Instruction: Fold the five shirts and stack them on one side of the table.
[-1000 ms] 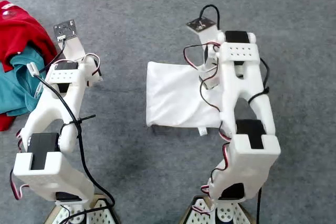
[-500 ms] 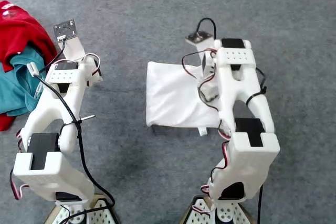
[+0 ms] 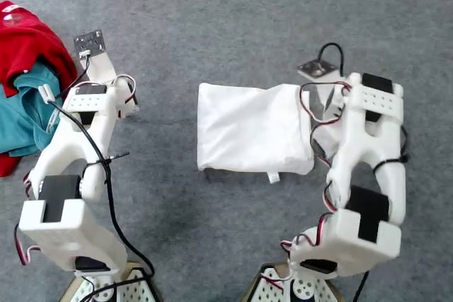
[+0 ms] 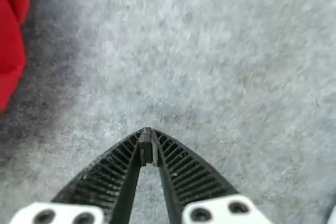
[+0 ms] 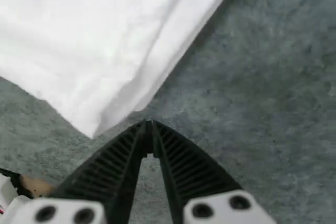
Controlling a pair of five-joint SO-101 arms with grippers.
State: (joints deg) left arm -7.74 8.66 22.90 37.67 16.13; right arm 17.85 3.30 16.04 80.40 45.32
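White shirt (image 3: 248, 129) folded beside right pincer (image 5: 147, 125)

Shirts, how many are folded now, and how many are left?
One looks done: the white shirt lies folded mid-table. Nothing is in hand; the left gripper and right gripper are both shut and empty. The red shirt and teal shirt lie crumpled near the left gripper, unfolded, and no stack exists yet.

arms (image 3: 74, 139): white shells | black servos (image 3: 58, 189), cables (image 3: 110, 206) | ridged black jaws
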